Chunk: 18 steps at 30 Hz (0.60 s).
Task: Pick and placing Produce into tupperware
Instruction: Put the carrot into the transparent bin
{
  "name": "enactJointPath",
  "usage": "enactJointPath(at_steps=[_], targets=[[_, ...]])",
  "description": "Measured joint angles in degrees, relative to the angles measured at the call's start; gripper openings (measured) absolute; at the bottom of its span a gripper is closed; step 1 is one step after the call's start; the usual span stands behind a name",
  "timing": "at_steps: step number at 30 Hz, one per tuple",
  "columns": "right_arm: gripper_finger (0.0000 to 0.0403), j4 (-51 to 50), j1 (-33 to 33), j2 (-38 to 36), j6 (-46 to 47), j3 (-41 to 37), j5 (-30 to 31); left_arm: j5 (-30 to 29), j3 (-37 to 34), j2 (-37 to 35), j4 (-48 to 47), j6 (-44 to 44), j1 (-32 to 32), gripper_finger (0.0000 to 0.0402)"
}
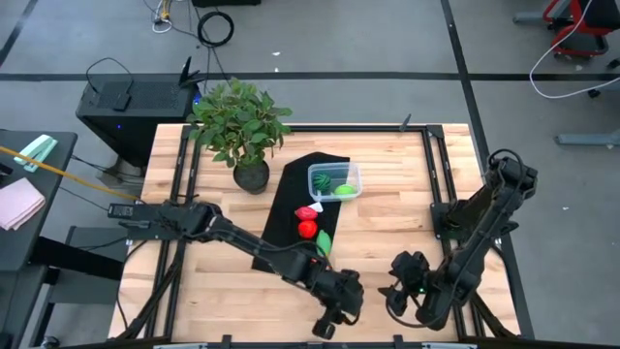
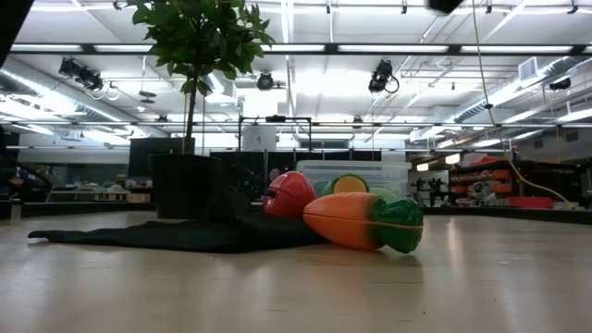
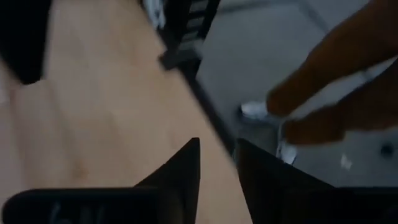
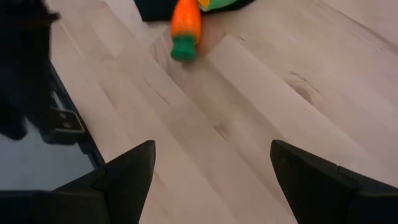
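left claw (image 1: 332, 312) is raised near the desk's (image 1: 387, 213) front edge, fingers nearly together on nothing. right claw (image 1: 400, 291) is just beside it, fingers spread wide, empty. produce is well ahead of both: orange carrot (image 4: 185, 27) with a green end lies straight ahead of the right claw on bare wood, at the black cloth's (image 1: 291, 208) near edge; two red pieces (image 1: 307, 221) lie further back on the cloth.

risks: the two claws are close, so reaching together could clash. carrot is rounded and may roll if nudged off-centre.

tupperware (image 1: 334, 181) is beyond the red pieces, holding a striped dark-green ball (image 1: 322, 180) and a lime-green piece (image 1: 344, 190).
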Motion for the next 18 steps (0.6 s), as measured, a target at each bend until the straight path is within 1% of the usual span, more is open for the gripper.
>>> enactJointPath(at_steps=[2, 4, 6, 9, 11, 13, 15, 16, 18], targets=[[0.0323, -1.6, 1.3, 0.0, 1.5, 0.0, -0.1, -0.3, -1.0, 0.0, 7.8, -1.7, -0.7, 0.0098], [0.0323, -3.2, 2.6, 0.0, 2.7, 0.0, -0.2, -3.1, -1.0, -0.2, 14.1, -2.1, -1.4, 0.0089], [0.0323, -4.5, 4.0, -0.1, 3.5, 0.0, -0.2, -8.3, -1.0, -0.4, 19.5, -2.1, -1.8, 0.0078], [0.0323, -5.5, 5.9, -0.1, 4.8, 0.0, -0.2, -16.0, -1.0, -0.4, 24.9, -3.4, -1.3, 0.0061], [0.0323, -5.9, 7.0, -0.1, 5.0, 0.0, -0.3, -19.2, -1.0, -0.4, 27.0, -4.2, -0.8, 0.005], [0.0323, -5.9, 7.9, -0.1, 5.1, 0.0, -0.3, -20.7, -1.0, -0.4, 27.7, -5.0, -0.1, 0.0041], [0.0323, -5.9, 8.6, -0.1, 5.2, 0.0, -0.3, -20.8, -1.0, -0.4, 29.7, -6.1, 0.2, 0.0032], [0.0323, -5.9, 8.8, -0.1, 5.1, 0.0, -0.3, -20.6, -1.0, -0.3, 32.4, -6.5, 0.2, 0.0029], [0.0323, -5.9, 9.5, -0.1, 5.1, 0.0, -0.2, -20.4, -1.0, 0.4, 42.6, -6.5, 0.0, 0.0022]])
